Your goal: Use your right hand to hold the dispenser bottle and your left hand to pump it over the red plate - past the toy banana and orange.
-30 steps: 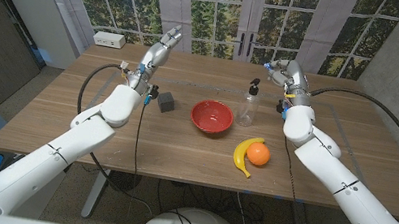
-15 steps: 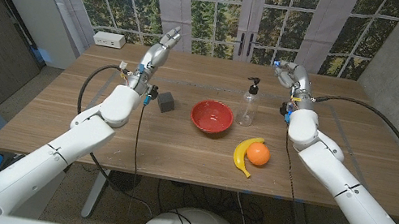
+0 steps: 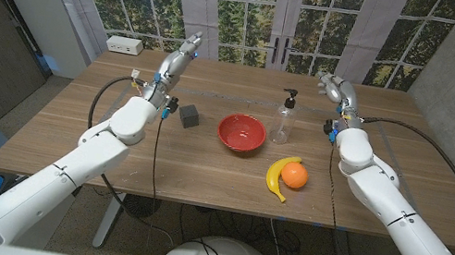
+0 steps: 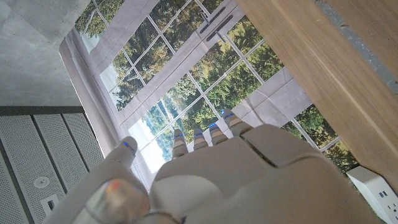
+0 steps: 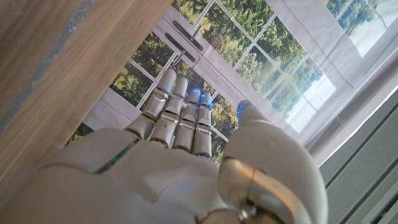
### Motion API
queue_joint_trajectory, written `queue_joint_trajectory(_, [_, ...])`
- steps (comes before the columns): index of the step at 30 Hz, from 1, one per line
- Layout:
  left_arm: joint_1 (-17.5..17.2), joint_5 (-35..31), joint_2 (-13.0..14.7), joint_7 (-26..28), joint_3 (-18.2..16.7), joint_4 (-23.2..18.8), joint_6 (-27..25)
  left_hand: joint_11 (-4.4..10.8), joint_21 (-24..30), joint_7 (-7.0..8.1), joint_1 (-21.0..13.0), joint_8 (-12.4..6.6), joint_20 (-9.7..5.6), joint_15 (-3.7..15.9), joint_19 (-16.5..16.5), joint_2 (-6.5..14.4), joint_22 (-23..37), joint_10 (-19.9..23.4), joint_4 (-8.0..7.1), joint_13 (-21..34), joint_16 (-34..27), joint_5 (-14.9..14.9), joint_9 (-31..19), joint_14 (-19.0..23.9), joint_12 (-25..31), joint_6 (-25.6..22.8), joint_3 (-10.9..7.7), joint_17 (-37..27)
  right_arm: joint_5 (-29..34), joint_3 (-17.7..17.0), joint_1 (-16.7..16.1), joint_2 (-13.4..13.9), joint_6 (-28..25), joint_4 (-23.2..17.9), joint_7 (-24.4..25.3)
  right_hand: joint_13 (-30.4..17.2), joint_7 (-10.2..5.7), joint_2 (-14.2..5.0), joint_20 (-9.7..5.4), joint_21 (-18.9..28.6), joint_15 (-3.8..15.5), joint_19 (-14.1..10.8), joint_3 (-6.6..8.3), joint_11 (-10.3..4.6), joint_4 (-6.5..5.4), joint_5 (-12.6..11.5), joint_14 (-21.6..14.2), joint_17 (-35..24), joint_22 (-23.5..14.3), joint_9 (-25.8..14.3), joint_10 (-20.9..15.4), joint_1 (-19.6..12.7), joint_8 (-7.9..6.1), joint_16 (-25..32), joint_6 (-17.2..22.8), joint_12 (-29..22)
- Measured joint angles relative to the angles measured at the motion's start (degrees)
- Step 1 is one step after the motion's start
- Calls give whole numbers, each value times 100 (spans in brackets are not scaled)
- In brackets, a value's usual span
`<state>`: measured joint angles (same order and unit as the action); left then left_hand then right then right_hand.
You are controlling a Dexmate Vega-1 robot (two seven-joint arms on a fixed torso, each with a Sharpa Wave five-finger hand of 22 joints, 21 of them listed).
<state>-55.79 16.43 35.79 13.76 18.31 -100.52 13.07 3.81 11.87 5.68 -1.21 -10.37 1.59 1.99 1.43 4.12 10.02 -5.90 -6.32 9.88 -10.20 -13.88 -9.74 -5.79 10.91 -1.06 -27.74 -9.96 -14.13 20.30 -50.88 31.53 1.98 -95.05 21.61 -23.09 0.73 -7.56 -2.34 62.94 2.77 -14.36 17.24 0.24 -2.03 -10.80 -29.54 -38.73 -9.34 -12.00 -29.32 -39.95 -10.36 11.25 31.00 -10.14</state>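
On the tabletop (image 3: 67,132), the dispenser bottle (image 3: 283,119) stands just left of the raised right hand (image 3: 332,89), with the plate (image 3: 241,134) beyond it. The banana (image 3: 276,176) and orange (image 3: 295,175) lie touching, nearer the robot. A cube (image 3: 189,117) sits just right of the left hand (image 3: 181,57), a box (image 3: 124,45) behind it.

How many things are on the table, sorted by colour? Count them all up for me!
Red: 1, the red plate
Yellow: 1, the toy banana
Orange: 1, the orange
Clear: 1, the dispenser bottle with a black pump
Black: 1, the small cube
White: 1, the box at the far left corner
Total: 6
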Motion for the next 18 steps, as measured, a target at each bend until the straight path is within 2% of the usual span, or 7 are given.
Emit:
queue_joint_trajectory(4, [24, 282, -56, -166, -26, 156, 120, 7, 43, -205, 20, -23, -143, 5, -162, 20, 0, 134, -220, 0, -40, -79, -2, 110, 35, -144, -113, -6, -178, -67, -12, -81, 180, 231, -104, 123, 142, -53, 61, -229, -13, 59, -154, 109, -246, 64, 216, 120, 0, 29, 154, 543, 0, 0, -158, 0])
queue_joint_trajectory(5, [37, 321, -71, -189, -30, 197, 134, 5, 48, -234, 20, -23, -184, 5, -203, 20, 0, 173, -253, 0, -40, -97, -2, 110, 35, -172, -147, -6, -474, -84, -17, -99, 473, 282, -271, 147, 168, -62, 60, -269, 0, 59, -190, 131, -285, 64, 243, 141, 0, 29, 193, 639, 0, 0, -185, 0])
queue_joint_trajectory(8, [90, 579, -124, -361, -35, 353, 208, -46, 86, -324, 20, -23, -352, 6, -372, 20, 0, 224, -329, 0, -40, -141, -2, 172, 35, -249, -298, 6, -713, -142, -29, -177, 723, 494, -404, 204, 216, -97, 83, -374, -48, 81, -262, 131, -403, 64, 316, 197, 0, 55, 237, 861, 0, 0, -233, 0])
queue_joint_trajectory(11, [148, 803, -179, -530, -36, 504, 267, -84, 86, -419, -91, -23, -365, -2, -550, 54, -12, 303, -294, 0, -40, -185, 2, 224, 35, -297, -581, 27, -911, -194, -40, -247, 942, 668, -497, 250, 263, -74, 92, -464, -58, 90, -317, 167, -504, 64, 422, 246, 0, 55, 339, 1014, 0, 0, -280, 0])
queue_joint_trajectory(12, [185, 935, -224, -624, -36, 608, 303, -97, 86, -447, -150, -22, -367, 17, -592, 78, -16, 316, -265, 0, -40, -185, 8, 244, 35, -325, -681, 36, -1046, -232, -46, -289, 1069, 777, -572, 261, 253, -66, 92, -495, -85, 90, -337, 148, -525, 64, 449, 261, 2, 55, 357, 1151, 0, 0, -290, 0])
queue_joint_trajectory(16, [245, 1194, -308, -794, -36, 787, 388, -134, 86, -498, -429, -22, -364, 17, -710, 180, -32, 398, -73, 0, -17, -86, 14, 327, 35, -376, -1090, 59, -1340, -316, -63, -361, 1355, 990, -752, 334, 243, -69, 132, -645, -125, 131, -435, 170, -623, 40, 616, 340, 28, 81, 457, 1429, 0, 0, -382, 0])
queue_joint_trajectory(18, [267, 1287, -336, -846, -33, 848, 413, -125, 86, -528, -507, -22, -376, -4, -722, 234, -43, 406, 20, 0, -17, -23, 14, 366, 35, -406, -1207, 64, -1435, -353, -75, -384, 1452, 1073, -813, 365, 264, -44, 106, -731, -136, 166, -474, 179, -661, 40, 705, 382, 28, 81, 492, 1509, 0, -20, -423, 0])
